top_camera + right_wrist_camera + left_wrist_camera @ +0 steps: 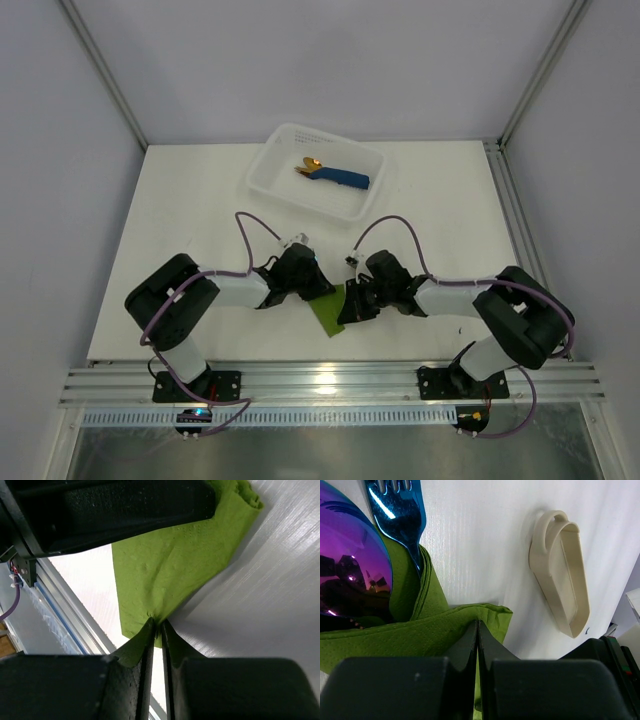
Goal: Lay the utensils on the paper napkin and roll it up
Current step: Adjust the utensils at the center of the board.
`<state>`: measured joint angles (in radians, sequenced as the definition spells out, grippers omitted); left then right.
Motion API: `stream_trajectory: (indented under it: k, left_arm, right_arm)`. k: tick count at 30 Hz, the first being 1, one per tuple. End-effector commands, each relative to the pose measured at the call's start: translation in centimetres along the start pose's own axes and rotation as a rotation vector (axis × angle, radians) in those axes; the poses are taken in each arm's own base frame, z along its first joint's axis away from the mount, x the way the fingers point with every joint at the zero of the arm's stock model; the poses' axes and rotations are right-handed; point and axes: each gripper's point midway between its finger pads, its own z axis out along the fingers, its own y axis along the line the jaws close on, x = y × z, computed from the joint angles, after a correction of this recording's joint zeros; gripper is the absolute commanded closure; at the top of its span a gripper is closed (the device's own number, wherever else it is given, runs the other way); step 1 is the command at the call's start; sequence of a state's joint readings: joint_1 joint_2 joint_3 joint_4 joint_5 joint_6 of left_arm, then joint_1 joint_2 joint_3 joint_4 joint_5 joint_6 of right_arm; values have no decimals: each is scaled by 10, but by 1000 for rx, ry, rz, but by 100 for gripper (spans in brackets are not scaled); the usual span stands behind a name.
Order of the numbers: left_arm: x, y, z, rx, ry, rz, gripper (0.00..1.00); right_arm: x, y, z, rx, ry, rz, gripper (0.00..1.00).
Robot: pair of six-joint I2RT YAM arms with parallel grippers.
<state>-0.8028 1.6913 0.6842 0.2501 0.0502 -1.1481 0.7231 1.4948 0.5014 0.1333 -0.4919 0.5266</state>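
Observation:
The olive-green paper napkin [333, 310] lies between the two arms, partly folded over the utensils. In the left wrist view an iridescent purple spoon [350, 575] and a blue-sheened fork [397, 510] lie tucked in the napkin [420, 635]. My left gripper [478, 626] is shut on a raised fold of the napkin, with green paper showing between its fingers. My right gripper [156, 625] is closing on the napkin [170, 565] at an edge. In the top view the left gripper [300, 275] and right gripper [358, 297] stand close together over the napkin.
A beige rounded oblong piece [562, 575] lies on the white table to the right of the napkin. A white basket [275, 175] at the back holds a blue rolled napkin with gold cutlery [335, 177]. The aluminium rail [330, 382] runs along the near edge.

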Motion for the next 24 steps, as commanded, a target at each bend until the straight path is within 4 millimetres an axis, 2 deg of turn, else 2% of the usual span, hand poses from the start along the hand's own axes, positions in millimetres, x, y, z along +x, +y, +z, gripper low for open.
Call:
stream_trajectory:
  k: [1, 7, 14, 15, 20, 23, 24]
  left_arm:
    - [4, 29, 1, -102, 8, 14, 100]
    - [2, 25, -2, -89, -1, 24, 100]
    - [-7, 18, -11, -74, -19, 55, 100]
    - [-15, 17, -14, -80, -57, 70, 100]
    - [-25, 15, -26, -103, -92, 110, 100]
    - [-30, 11, -32, -101, -113, 131, 95]
    - [-32, 11, -34, -105, -116, 137, 90]
  right_arm:
    - [8, -15, 4, 54, 25, 9, 87]
    - [6, -1, 5, -18, 18, 35, 96]
    - [0, 17, 5, -96, 8, 79, 96]
    - [0, 17, 6, -102, 10, 91, 96]
    - [-4, 20, 8, -113, -4, 151, 96]
    - [-8, 24, 9, -129, -26, 172, 96]
    - [-9, 25, 9, -134, -29, 192, 96]
